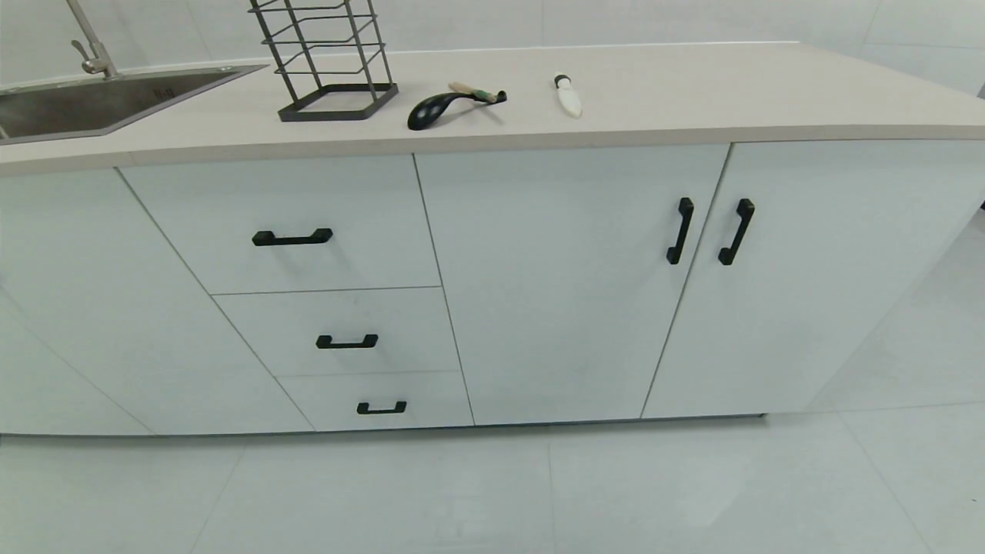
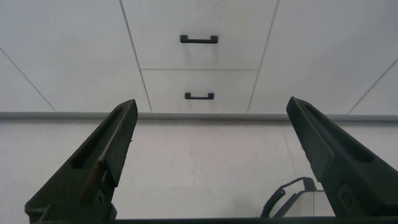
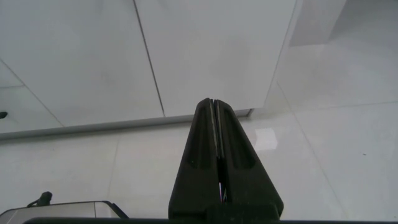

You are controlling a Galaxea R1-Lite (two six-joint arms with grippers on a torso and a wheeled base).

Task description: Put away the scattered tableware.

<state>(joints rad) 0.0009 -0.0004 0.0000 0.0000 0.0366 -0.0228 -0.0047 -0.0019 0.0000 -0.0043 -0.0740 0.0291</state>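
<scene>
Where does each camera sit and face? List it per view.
Head view: on the head, looking down at countertop, spoon and drawers.
Left wrist view: on the left wrist, low, facing the drawers; open left end effector frames them.
Right wrist view: low, facing cabinet doors; shut right end effector centred.
Shared: head and left wrist views show the bottom drawer handle.

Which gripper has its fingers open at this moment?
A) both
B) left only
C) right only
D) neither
B: the left gripper has its fingers spread wide apart, while the right gripper has its own pressed together.
</scene>
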